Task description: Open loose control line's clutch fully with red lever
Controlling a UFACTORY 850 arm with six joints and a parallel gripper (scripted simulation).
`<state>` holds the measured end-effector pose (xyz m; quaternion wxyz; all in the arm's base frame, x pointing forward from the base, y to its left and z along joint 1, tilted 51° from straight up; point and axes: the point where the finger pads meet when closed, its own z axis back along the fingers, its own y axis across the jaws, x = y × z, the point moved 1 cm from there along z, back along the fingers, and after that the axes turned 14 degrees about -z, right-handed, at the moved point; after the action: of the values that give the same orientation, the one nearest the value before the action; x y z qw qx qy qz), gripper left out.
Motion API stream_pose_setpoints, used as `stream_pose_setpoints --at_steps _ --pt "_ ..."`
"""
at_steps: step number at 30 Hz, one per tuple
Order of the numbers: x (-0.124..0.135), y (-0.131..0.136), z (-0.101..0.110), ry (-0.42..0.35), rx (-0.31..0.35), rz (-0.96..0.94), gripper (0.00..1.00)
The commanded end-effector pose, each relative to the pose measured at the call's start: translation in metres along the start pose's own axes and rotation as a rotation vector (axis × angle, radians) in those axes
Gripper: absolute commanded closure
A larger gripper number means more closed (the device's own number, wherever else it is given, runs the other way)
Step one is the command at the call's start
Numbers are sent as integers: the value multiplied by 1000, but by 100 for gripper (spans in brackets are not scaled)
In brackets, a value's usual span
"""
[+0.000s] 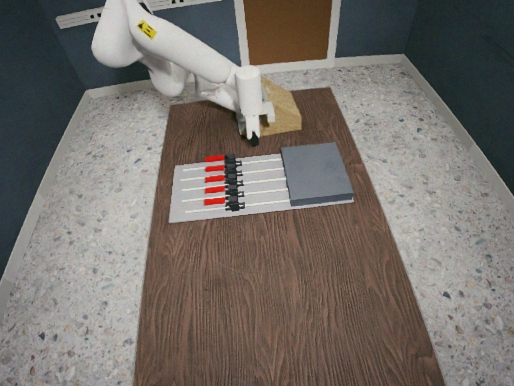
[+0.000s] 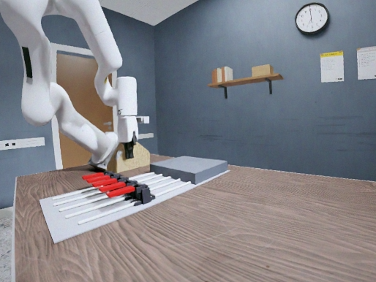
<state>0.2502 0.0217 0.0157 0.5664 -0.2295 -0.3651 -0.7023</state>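
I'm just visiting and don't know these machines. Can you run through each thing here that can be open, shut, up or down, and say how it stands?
Gripper: jaws shut, holding nothing, hanging above the table behind the lines.
Five red levers: all lying flat along their lines, none raised.
Five white lines: straight, side by side, running into the console.
Grey console: closed box, nothing visible inside.
Door: shut.

A long dark-brown wood-grain table (image 1: pixel 280 280) stands on a speckled terrazzo floor (image 1: pixel 90 210). At the table's far end rests a tan wedge-shaped block (image 1: pixel 285 112). Behind the table is a brown door in a white frame (image 1: pixel 288 30). To the side of the table, the blue wall carries a wooden shelf holding boxes (image 2: pixel 245 79), a round white clock (image 2: pixel 311 18) and two paper notices (image 2: pixel 331 66).
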Motion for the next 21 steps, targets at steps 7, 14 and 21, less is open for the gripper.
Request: stream_pose_setpoints --at_steps 7,14,21 --pt "0 0 0 1 1 0 100" --pt "0 0 -8 1 1 -1 100" --pt "0 0 -24 1 1 -1 100"
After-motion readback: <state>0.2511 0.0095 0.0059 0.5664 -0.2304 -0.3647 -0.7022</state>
